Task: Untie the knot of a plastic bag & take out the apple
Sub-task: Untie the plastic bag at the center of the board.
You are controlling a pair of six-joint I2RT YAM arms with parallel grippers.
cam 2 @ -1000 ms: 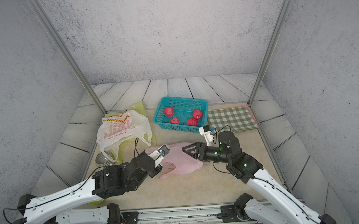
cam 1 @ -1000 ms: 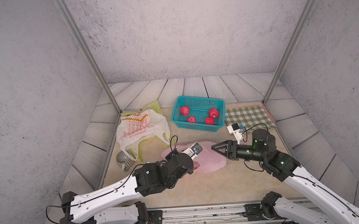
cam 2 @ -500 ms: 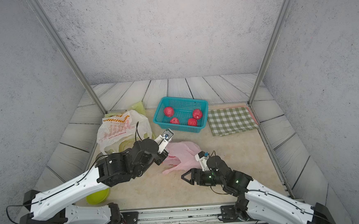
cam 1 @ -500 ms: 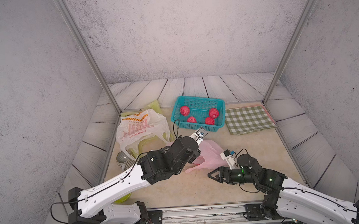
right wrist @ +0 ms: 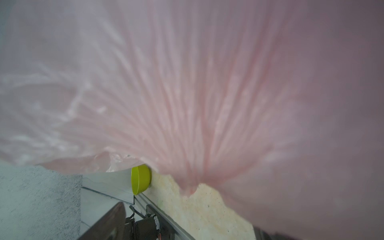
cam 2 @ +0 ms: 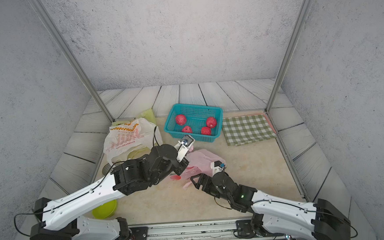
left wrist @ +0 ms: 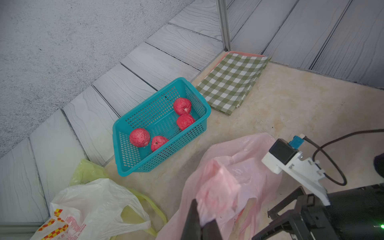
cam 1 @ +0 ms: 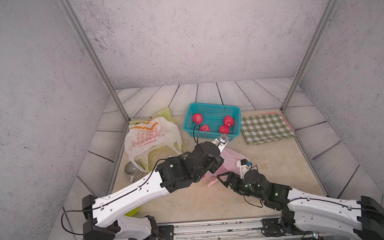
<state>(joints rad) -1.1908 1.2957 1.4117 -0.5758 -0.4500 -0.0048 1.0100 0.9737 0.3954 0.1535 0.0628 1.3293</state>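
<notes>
the pink plastic bag is hanging over the middle of the beige speckled tabletop, which grey wood-grain planks and rough grey walls are enclosing. the left gripper is pinching the bag's bunched top, and the right gripper is hovering with its jaws spread at the bag's near edge. four red apples are sitting in the teal basket at the far side.
</notes>
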